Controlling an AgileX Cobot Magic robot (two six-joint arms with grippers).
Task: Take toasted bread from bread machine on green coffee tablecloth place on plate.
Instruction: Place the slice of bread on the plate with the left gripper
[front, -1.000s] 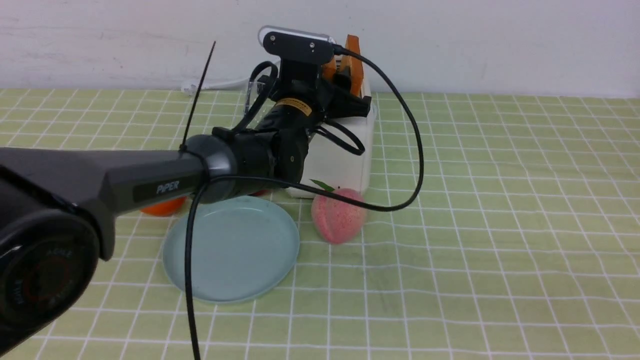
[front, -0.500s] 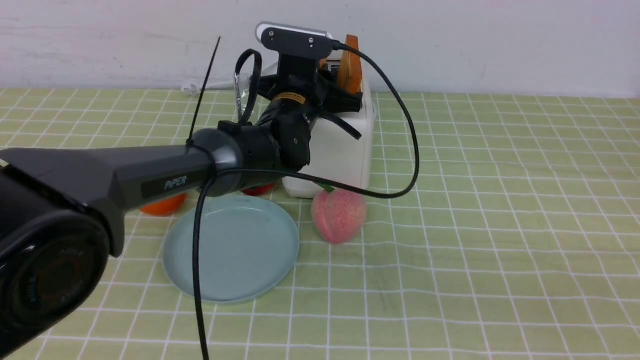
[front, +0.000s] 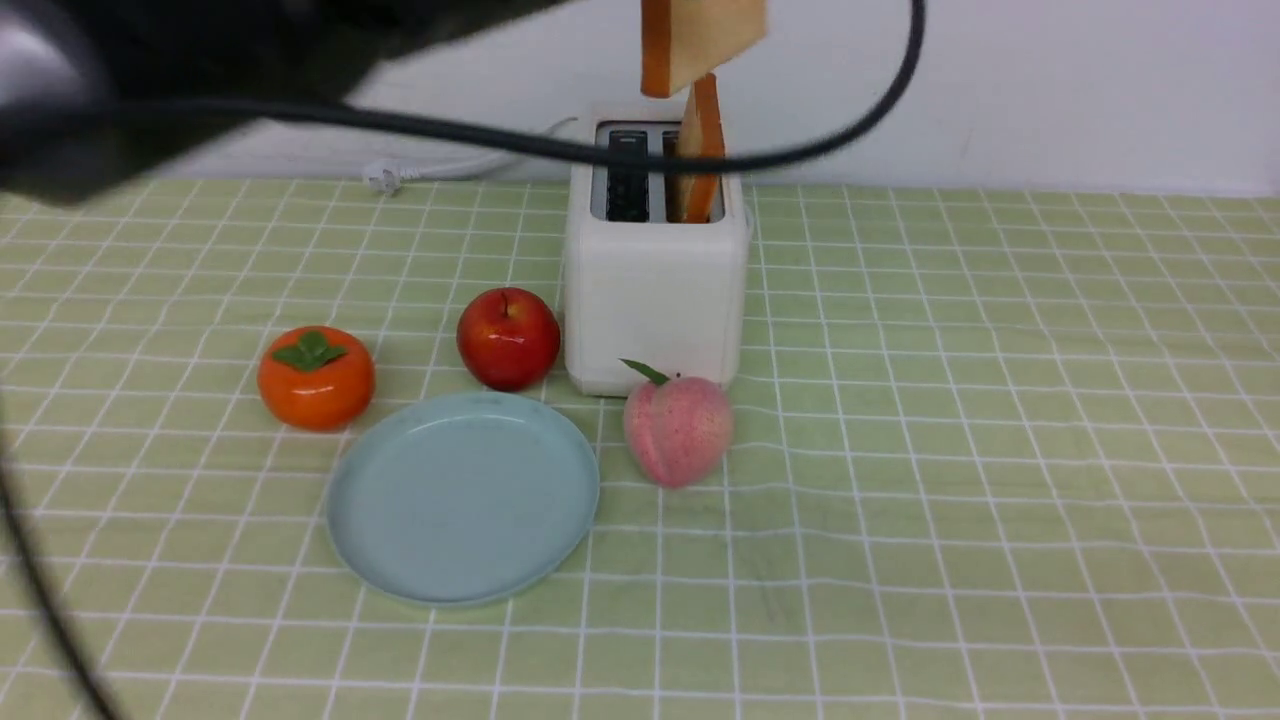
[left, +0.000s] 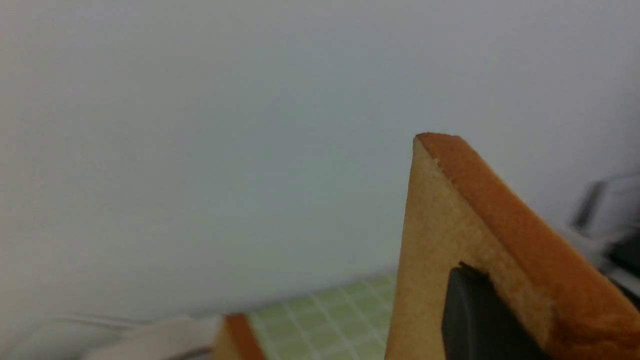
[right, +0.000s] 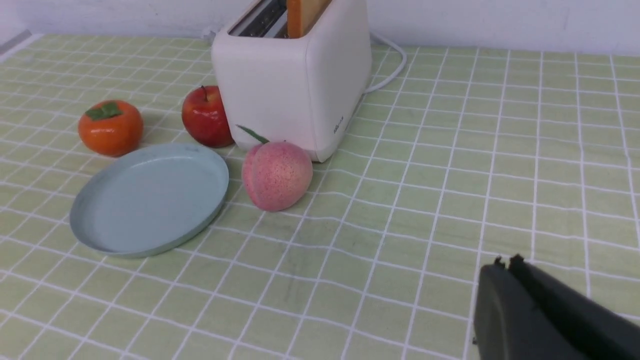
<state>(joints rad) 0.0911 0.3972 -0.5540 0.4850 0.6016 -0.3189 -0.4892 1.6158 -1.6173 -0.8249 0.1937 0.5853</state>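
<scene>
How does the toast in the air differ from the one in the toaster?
The raised slice hangs above the toaster in the left claw; the other slice stands in its slot. The raised slice faces the front view with its tan side; the other slice shows mostly crust. Both are thick with orange-brown crust.

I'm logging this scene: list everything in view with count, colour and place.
held toast slice: 1, tan with orange-brown crust, in the air above the toaster
second toast slice: 1, same colours, standing in the toaster's right slot
toaster: 1, white, toward the back of the cloth
power cord: 1, white, behind the toaster
plate: 1, pale blue, empty, front-left of the toaster
apple: 1, red, left of the toaster
orange fruit: 1, green-leafed, left of the apple
peach: 1, pink, before the toaster
tablecloth: 1, yellow-green, white grid
left gripper: shut on the held toast slice
right gripper: shut, empty, over bare cloth
</scene>
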